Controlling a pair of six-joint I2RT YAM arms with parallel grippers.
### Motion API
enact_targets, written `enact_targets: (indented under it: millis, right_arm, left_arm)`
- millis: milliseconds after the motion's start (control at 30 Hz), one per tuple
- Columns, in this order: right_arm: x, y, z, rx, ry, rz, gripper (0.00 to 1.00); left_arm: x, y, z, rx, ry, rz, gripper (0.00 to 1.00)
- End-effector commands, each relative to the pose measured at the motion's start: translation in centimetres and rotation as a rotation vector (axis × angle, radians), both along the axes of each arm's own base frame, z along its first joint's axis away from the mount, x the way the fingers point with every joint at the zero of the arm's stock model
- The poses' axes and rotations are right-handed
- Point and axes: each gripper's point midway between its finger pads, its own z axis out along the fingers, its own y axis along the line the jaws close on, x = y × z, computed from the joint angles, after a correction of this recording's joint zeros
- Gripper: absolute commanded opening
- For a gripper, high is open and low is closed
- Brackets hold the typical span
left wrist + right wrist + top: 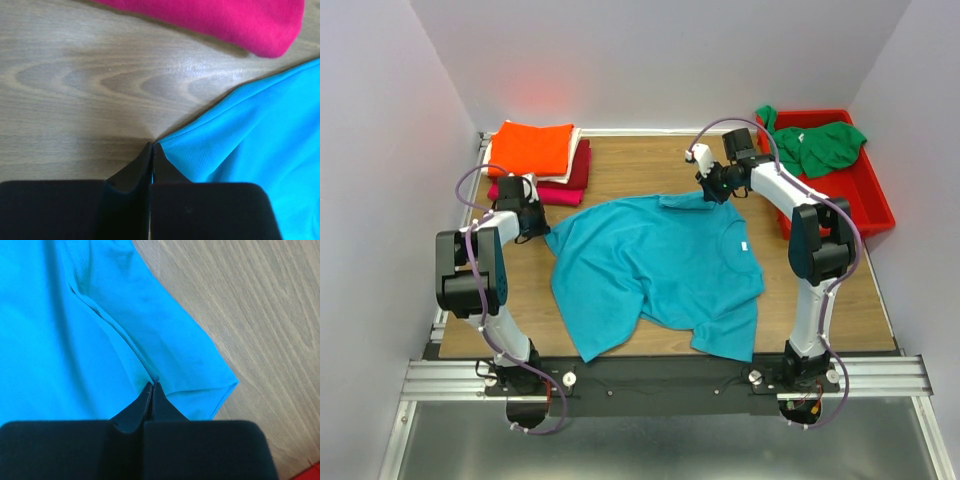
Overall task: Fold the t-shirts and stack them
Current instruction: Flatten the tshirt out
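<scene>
Teal shirt (660, 270) lies spread, rumpled, at centre of wooden table (620, 165). Left claw (151, 146) pinched shut on its left corner; right claw (152, 386) pinched shut on sleeve fold. Folded stack (535, 160) back left; green shirt (820, 145) in red bin (870, 200) back right.

Six t-shirts (660, 270) — one red bin (865, 205) — two arms (480, 265).

The spread t-shirt (655, 270) lies centre; folded stack (540, 160) behind-left; bin (860, 198), seemingly holding another shirt (820, 145), behind-right.
</scene>
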Motion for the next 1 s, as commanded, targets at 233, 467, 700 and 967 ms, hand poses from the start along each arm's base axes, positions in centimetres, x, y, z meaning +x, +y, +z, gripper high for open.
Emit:
enact_targets:
  millis: [233, 467, 700, 967]
  right_arm:
    - [1.0, 0.0, 2.2, -0.004, -0.048, -0.031, 0.01]
    - [2.3, -0.5, 5.8, -0.003, -0.125, -0.094, 0.01]
    - [3.1, -1.8, 17.9, 0.024, -0.384, -0.16, 0.01]
    - [-0.8, -3.2, 35.1, 0.123, -0.744, -0.167, 0.01]
  left_arm:
    - [0.5, 0.4, 5.2, 0.049, -0.094, -0.011, 0.0]
    - [1.1, 1.1, 11.0, 0.117, -0.25, 0.018, 0.0]
    - [0.5, 3.1, 22.4, 0.222, -0.536, 0.128, 0.0]
    - [-4.6, 3.6, 40.4, 0.232, -0.958, 0.227, 0.0]
